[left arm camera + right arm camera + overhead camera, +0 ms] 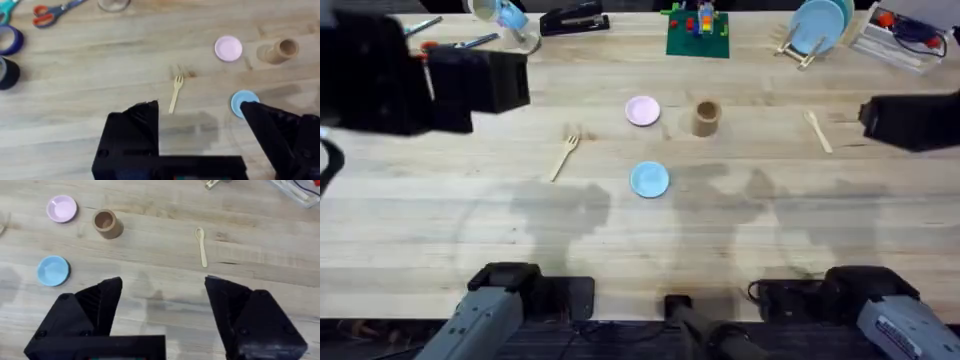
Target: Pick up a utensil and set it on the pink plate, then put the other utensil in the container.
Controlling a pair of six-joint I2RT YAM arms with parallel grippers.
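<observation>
Blue plate [649, 179], stapler [574, 18], scissors [52, 12], tape rolls [9, 39].

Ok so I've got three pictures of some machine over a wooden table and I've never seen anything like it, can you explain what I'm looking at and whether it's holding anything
These are two robot arms at a pale wooden table. One camera looks down from above. The other two sit on the wrists, so the black shapes low in those views are each arm's own fingers: the left gripper and right gripper, both open and holding nothing. On the table lie a pale wooden fork, a pale wooden spoon, a small round pink plate, a small round light blue plate and a tan-brown cylindrical cup.
</observation>
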